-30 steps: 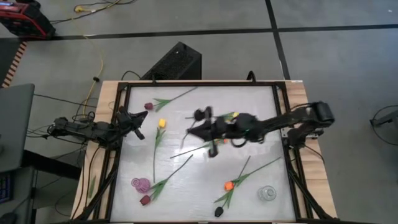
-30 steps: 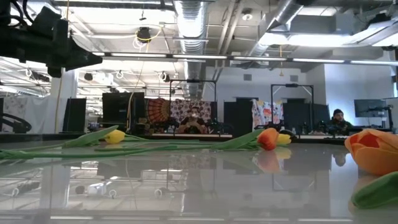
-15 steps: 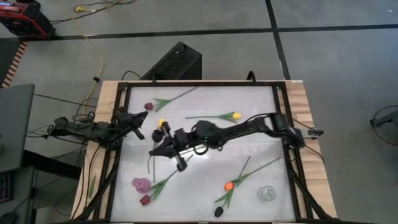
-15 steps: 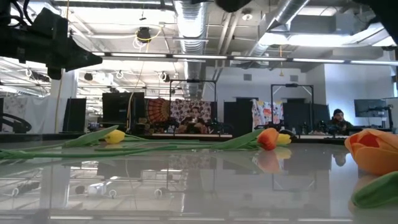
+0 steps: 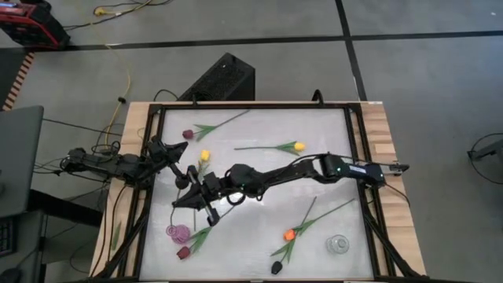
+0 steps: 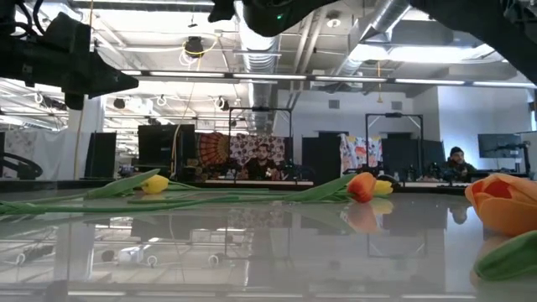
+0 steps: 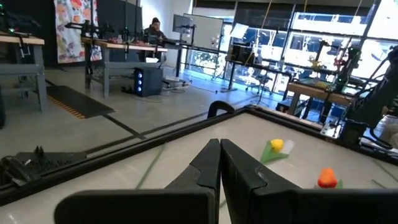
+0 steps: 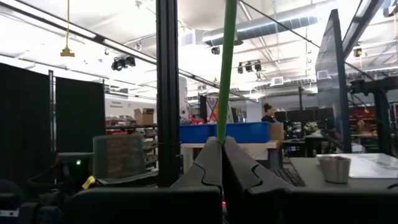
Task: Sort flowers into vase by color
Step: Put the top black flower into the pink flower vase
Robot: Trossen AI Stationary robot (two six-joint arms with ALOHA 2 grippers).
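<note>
High view: white glossy tabletop (image 5: 259, 157) in black frame, artificial tulips scattered flat so each can be picked singly. Right arm stretched far across toward left side; right gripper (image 5: 182, 201) clenched on thin green tulip stem (image 8: 226, 68), likely carried toward pink ribbed vase (image 5: 177, 232) just beyond. Left gripper (image 5: 174, 167) waits at left edge, fingers pressed together, empty. Clear glass vase (image 5: 337, 244) near front right, well apart. Yellow-headed tulip (image 5: 297, 146) and orange-headed tulip (image 5: 289, 233) lie unsorted.
</note>
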